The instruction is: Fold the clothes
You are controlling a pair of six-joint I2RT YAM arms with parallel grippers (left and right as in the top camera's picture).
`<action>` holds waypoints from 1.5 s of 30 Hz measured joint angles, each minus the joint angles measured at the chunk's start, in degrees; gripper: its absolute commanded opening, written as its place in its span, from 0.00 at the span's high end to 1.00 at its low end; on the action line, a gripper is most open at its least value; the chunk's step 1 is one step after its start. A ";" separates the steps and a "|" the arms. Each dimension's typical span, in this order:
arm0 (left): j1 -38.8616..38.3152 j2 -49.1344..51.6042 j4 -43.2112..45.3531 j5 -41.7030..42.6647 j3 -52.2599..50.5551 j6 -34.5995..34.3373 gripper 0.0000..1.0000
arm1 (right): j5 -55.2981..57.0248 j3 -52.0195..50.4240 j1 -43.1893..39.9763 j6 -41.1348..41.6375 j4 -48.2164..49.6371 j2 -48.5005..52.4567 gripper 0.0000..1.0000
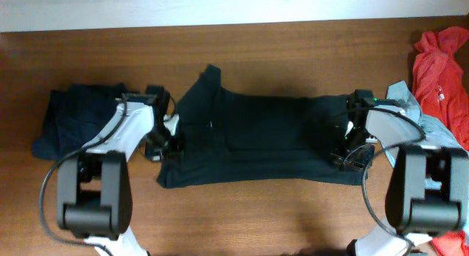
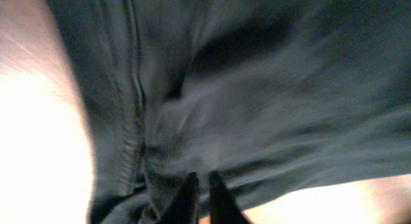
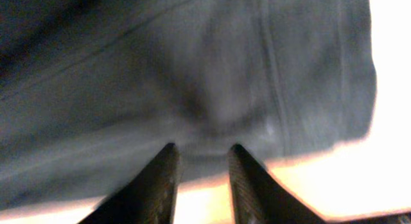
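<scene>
The large black-navy shirt [image 1: 256, 139] lies spread across the middle of the table, its long side running left to right. My left gripper [image 1: 163, 144] is at its left edge. In the left wrist view the left gripper [image 2: 201, 176] has its tips a narrow slit apart over a bunched hem of the shirt [image 2: 257, 89], with no cloth pinched between them. My right gripper [image 1: 344, 152] is at the shirt's right end. In the right wrist view the right gripper [image 3: 203, 147] stands open just off the shirt's edge [image 3: 192, 76], bare table showing between its fingers.
A dark navy garment [image 1: 73, 116] lies bunched at the left, behind the left arm. A red-orange garment [image 1: 440, 72] and a pale grey-blue one [image 1: 418, 113] lie at the right edge. Bare wooden table [image 1: 256, 212] runs in front of the shirt.
</scene>
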 measured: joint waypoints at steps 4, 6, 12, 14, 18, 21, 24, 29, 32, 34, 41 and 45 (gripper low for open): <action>0.00 -5.03 4.76 -0.81 5.22 1.81 0.40 | -0.76 3.52 0.00 0.22 -2.84 -6.56 0.51; 0.00 -6.60 9.27 -0.55 6.71 2.71 0.39 | -1.01 5.60 0.00 0.22 -3.04 -9.73 0.44; 0.00 -6.64 27.85 2.60 7.45 7.98 0.39 | -1.97 7.93 0.00 -1.31 1.25 -16.28 0.39; 0.00 -5.66 34.12 3.23 7.65 9.44 0.39 | -2.93 7.96 0.00 -1.88 2.12 -16.41 0.39; 0.00 0.61 42.71 4.07 8.04 11.32 0.39 | -5.09 7.93 0.00 -2.40 2.19 -16.39 0.39; 0.00 7.67 48.06 5.22 8.04 12.57 0.41 | -5.81 7.96 -0.02 -2.64 2.12 -16.41 0.39; 0.00 14.03 53.18 6.58 8.04 13.35 0.47 | -6.05 7.96 0.00 -2.86 1.70 -16.39 0.39; -0.35 18.71 60.43 7.39 7.98 14.49 0.50 | -6.29 7.96 0.00 -3.04 0.42 -16.39 0.39; -1.07 18.99 62.36 7.74 7.98 14.91 0.50 | -6.47 7.93 0.00 -3.17 -0.15 -16.39 0.39; -1.55 19.06 62.77 7.80 8.00 15.02 0.50 | -6.47 7.96 0.00 -3.17 -0.33 -16.39 0.39; -2.51 22.36 64.87 8.28 8.00 15.32 0.52 | -6.47 7.93 0.00 -3.15 -0.72 -16.39 0.39; -2.47 22.69 65.77 8.22 8.11 15.37 0.56 | -6.47 7.93 0.00 -3.15 -0.92 -16.39 0.39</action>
